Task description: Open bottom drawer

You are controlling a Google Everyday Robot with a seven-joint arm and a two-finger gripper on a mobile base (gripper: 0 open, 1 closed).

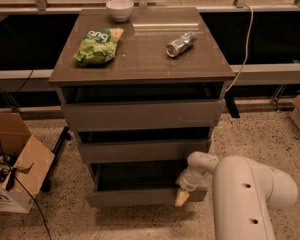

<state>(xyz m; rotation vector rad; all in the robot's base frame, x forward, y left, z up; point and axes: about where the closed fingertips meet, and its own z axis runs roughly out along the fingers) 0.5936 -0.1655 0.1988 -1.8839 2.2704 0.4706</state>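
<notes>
The bottom drawer (pixel 140 197) is the lowest of the cabinet's three grey-brown handleless drawers. It stands pulled out, with its dark inside showing above the flat front. My gripper (pixel 182 193) is at the right end of that drawer's top edge, on the end of my white arm (pixel 250 194), with a tan fingertip (pixel 181 199) over the front panel. The middle drawer (pixel 142 150) and top drawer (pixel 142 114) also stand slightly out.
On the cabinet top (pixel 140 61) lie a green snack bag (pixel 97 46), a crushed can (pixel 180 44) and a white bowl (pixel 120 9). An open cardboard box (pixel 12 169) with cables stands at the left on the speckled floor. A white cable (pixel 247 44) hangs at the right.
</notes>
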